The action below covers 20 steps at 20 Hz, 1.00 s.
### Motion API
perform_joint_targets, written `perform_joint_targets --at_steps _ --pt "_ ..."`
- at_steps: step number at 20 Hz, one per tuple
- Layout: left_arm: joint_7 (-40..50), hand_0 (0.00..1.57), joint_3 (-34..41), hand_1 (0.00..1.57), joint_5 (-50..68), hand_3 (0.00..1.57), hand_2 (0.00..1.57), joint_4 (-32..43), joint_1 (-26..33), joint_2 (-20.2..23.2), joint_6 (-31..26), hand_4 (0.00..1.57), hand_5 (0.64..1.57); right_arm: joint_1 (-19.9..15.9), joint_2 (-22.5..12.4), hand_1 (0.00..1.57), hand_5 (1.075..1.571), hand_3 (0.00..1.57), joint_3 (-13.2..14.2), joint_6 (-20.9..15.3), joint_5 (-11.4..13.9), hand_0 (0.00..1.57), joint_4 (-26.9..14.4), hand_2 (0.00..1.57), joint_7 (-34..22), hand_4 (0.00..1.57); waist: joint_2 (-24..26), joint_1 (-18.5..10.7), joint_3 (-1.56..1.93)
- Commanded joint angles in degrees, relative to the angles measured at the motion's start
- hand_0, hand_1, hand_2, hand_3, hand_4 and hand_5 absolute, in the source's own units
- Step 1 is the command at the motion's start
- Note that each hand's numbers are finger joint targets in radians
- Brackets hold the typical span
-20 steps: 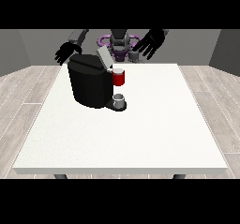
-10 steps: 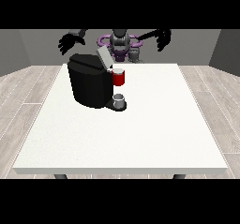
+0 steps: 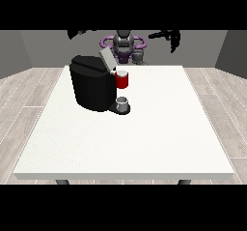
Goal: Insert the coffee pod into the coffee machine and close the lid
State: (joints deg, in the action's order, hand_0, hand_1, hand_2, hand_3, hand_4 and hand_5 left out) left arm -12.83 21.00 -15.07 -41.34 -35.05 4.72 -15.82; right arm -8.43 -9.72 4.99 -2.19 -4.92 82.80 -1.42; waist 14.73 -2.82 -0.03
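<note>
The black coffee machine (image 3: 95,87) stands on the white table (image 3: 159,128), left of the middle. Its grey lid (image 3: 107,60) is tilted up and open. A red thing at the machine (image 3: 122,80) sits under the lid, and a grey cup-like thing (image 3: 123,103) rests on the machine's base. The small grey thing (image 3: 138,56) behind the table's far edge is part of the robot's own body. The hand at the view's right (image 3: 172,36) is raised high above the far edge, fingers relaxed and holding nothing. The hand at the view's left (image 3: 78,32) is raised to the picture's top and mostly cut off.
The robot's torso (image 3: 123,44) with its purple ring is behind the table's far edge. Grey wood floor surrounds the table on both sides.
Both arms have swung upward, away from the machine. The hand at the view's left has risen nearly out of the picture. The machine and its lid have not moved.
</note>
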Motion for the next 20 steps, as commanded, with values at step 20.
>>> perform_joint_targets --at_steps 20 --pt "2.2 0.0 -6.7 0.0 12.4 0.0 0.0 -24.7 18.6 -3.2 -3.9 0.0 1.571 -13.3 0.3 0.0 1.571 0.0 -0.1 3.3 1.6 0.0 -6.5 0.0 1.0 0.0 -10.5 -7.0 0.03"
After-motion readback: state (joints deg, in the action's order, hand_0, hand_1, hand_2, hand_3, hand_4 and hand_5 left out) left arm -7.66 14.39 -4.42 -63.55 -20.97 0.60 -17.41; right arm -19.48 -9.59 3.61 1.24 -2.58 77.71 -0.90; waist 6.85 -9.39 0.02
